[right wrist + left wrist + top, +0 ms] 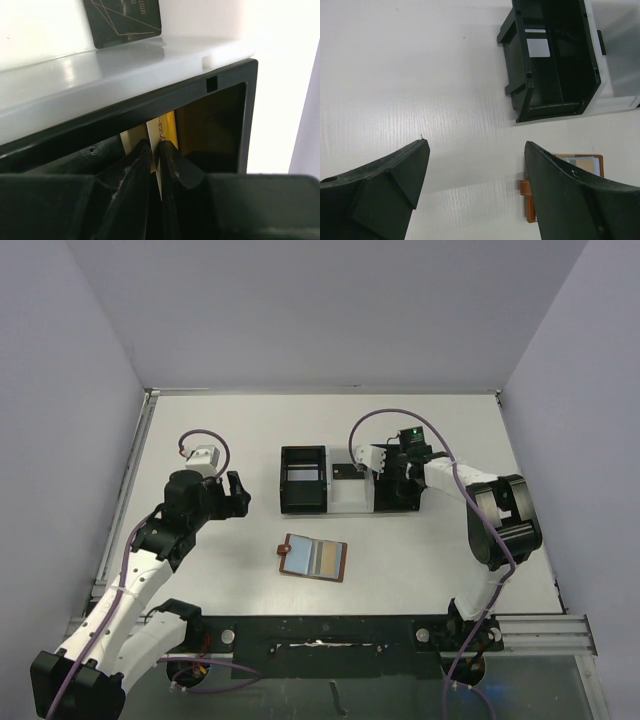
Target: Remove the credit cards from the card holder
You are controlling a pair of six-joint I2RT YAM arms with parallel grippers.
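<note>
Right gripper (157, 146) pinched gold card (168, 129) inside tray (150, 102), centre-right of frame, likely for drop-off. Left gripper (476, 147) spread, idle over table (395, 75); wallet (313, 558) lay open, centre.

A three-compartment tray (302, 507), black bins flanking a white middle one, is sitting near the white table's (240, 420) centre. A small black card (345, 472) is lying in the white compartment, toward twelve o'clock.
</note>
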